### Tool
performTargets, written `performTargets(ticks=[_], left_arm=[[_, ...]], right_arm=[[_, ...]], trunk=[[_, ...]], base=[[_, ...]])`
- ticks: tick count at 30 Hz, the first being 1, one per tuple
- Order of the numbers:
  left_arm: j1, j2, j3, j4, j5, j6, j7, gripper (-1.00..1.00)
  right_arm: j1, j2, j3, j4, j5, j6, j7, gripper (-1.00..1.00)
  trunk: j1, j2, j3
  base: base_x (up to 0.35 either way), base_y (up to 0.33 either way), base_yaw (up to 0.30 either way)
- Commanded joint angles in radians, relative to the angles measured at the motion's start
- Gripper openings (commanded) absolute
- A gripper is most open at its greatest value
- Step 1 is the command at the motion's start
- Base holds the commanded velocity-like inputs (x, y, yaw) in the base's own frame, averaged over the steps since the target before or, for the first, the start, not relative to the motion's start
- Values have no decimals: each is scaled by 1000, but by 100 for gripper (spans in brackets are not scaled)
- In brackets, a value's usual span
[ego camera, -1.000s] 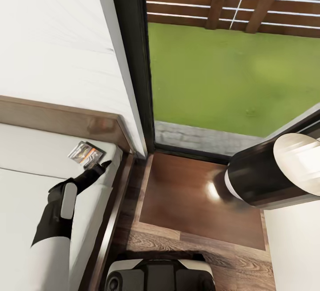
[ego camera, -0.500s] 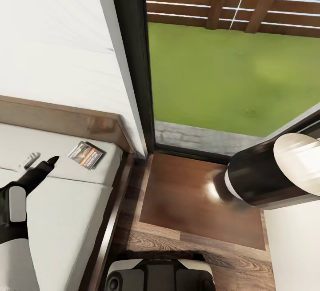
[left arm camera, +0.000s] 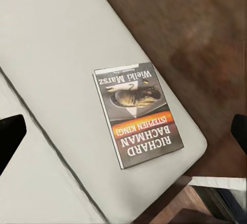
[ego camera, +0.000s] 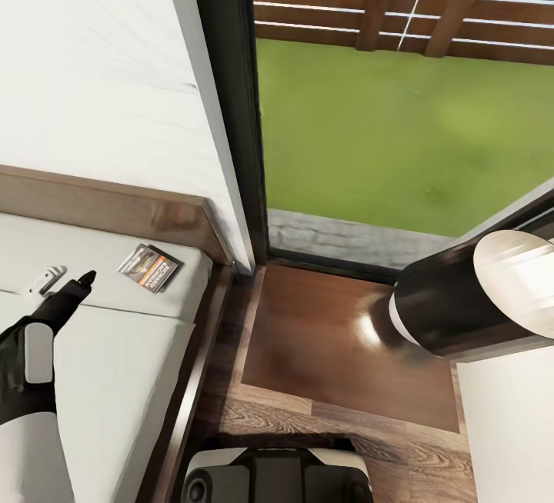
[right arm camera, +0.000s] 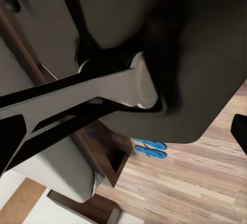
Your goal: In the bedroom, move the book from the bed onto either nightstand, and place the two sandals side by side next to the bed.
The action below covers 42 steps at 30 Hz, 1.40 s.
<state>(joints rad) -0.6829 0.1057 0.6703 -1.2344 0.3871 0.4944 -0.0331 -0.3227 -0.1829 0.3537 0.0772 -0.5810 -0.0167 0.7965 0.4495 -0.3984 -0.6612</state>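
The book (ego camera: 150, 268) lies flat on the off-white mattress of the bed (ego camera: 123, 364), near the corner by the dark headboard. My left gripper (ego camera: 81, 282) hovers over the mattress a short way left of the book, apart from it. In the left wrist view the book (left arm camera: 139, 113) lies below the gripper (left arm camera: 126, 131), whose fingertips (left arm camera: 11, 134) stand wide apart, open and empty. The nightstand (ego camera: 323, 357) with its glossy top stands right of the bed. The two blue sandals (right arm camera: 149, 148) lie together on the wood floor past the bed frame's corner. My right gripper (right arm camera: 126, 131) is open.
The small white shape over the mattress is part of my left gripper. The tall dark-framed window (ego camera: 231, 103) rises behind the nightstand, with grass and a fence outside. My right forearm (ego camera: 462, 303) hangs over the nightstand's right side. My own trunk (right arm camera: 154, 44) looms close in the right wrist view.
My left gripper has swung left, away from the book's near edge to a spot over the mattress left of the book. The book and the right arm have not moved.
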Motion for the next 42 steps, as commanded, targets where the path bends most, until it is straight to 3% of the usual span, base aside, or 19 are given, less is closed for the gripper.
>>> performTargets(ticks=[1, 4, 9, 11, 15, 16, 20, 25, 27, 28, 30, 33, 42], left_arm=[[-2, -4, 2, -1, 3, 6, -3, 100], [-4, -7, 2, 0, 1, 6, 2, 100], [-32, -8, -1, 13, 2, 2, 205, 100], [-49, -8, -1, 14, 2, 2, 244, 100], [-116, -9, -2, 49, 1, 1, 308, 100], [-166, -9, -3, 79, 1, -12, 316, 100], [-254, -12, -14, 157, -1, -82, 319, 100], [-323, -23, -116, 282, 1, -225, 320, 100], [-329, -23, -132, 337, 2, -254, 319, 100], [-330, -22, -135, 361, 8, -262, 318, 100], [-332, -21, -140, 417, 70, -272, 316, 100], [-332, -22, -143, 449, 124, -277, 313, 100], [-333, -18, -146, 455, 144, -268, 276, 100]], right_arm=[[-1, 0, 8, 3, -10, -2, 6, 100], [-1, 0, 8, 3, -10, -2, 6, 100], [-1, 0, 8, 3, -10, -2, 6, 100], [-1, 0, 8, 3, -10, -2, 6, 100], [-1, 0, 8, 3, -10, -2, 6, 100], [-1, 0, 8, 3, -10, -2, 6, 100], [-1, 0, 8, 3, -10, -2, 6, 100], [-1, 0, 8, 3, -10, -2, 6, 100], [-1, 0, 8, 3, -10, -2, 6, 100], [-1, 0, 8, 4, -10, -2, 6, 100], [-1, 0, 8, 3, -10, -2, 7, 100], [-1, 0, 8, 3, -10, -2, 7, 100], [-1, 0, 8, 3, -10, -2, 7, 100]], trunk=[[1, -2, -1], [1, -2, -1], [1, -2, -1], [1, -2, -1], [1, -2, -1], [1, -2, -1], [1, -2, -1], [1, -2, -1], [1, -2, -1], [1, -2, -1], [1, -2, -1], [1, -2, -1], [1, -2, -1]], base=[[0, 0, 0], [0, 0, 0], [0, 0, 0], [0, 0, 0], [0, 0, 0], [0, 0, 0], [0, 0, 0], [0, 0, 0], [0, 0, 0], [0, 0, 0], [0, 0, 0], [0, 0, 0], [0, 0, 0]])
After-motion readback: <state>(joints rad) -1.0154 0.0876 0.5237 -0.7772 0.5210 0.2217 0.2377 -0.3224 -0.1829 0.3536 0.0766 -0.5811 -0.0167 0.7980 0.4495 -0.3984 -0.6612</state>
